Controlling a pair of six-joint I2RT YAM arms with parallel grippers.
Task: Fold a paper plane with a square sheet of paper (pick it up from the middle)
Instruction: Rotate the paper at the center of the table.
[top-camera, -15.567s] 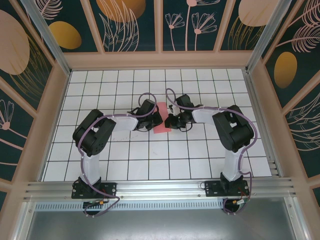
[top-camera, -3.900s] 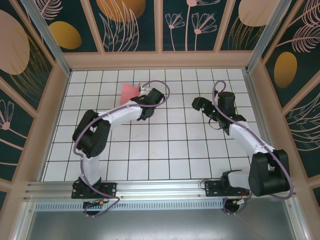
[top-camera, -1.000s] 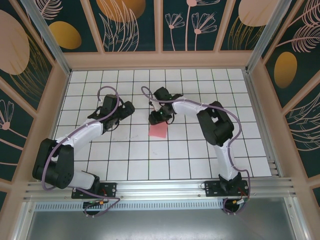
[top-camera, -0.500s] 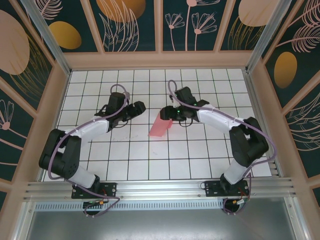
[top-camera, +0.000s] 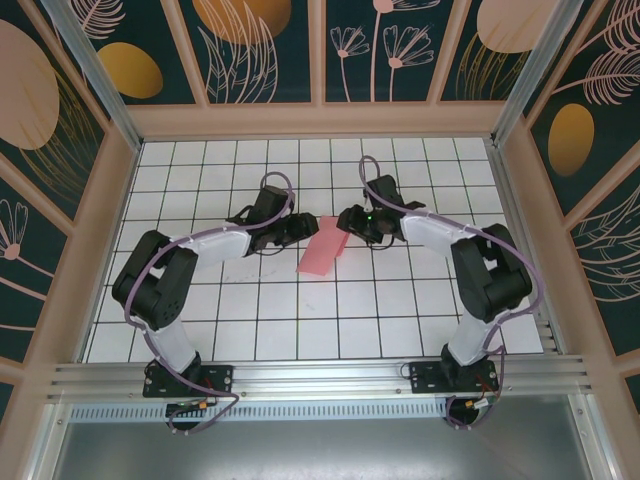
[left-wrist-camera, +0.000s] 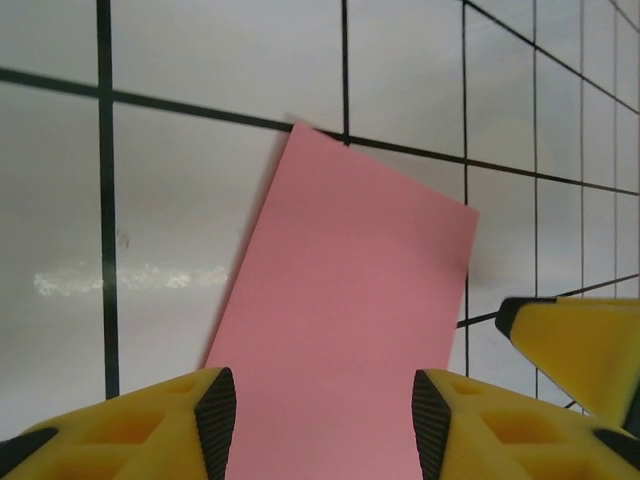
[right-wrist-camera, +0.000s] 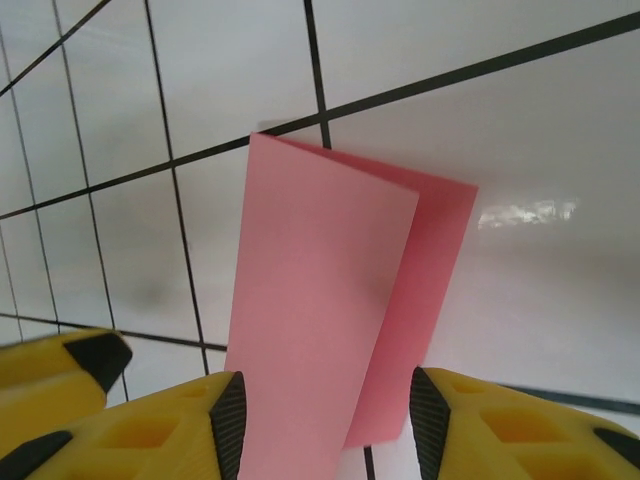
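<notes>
Pink-red sheet of paper (top-camera: 323, 253), one item, folded in half, lying near the middle of the white gridded bench (top-camera: 300, 320), between the tips of my two arms. The right wrist view shows the upper layer sitting askew over the lower one. Left jaws: parted, yellow fingers (left-wrist-camera: 200, 415) either side of the sheet's near end, not pinching it. Right jaws: likewise parted, fingers (right-wrist-camera: 450, 425) flanking the sheet. The two sets face each other across the paper, close together.
</notes>
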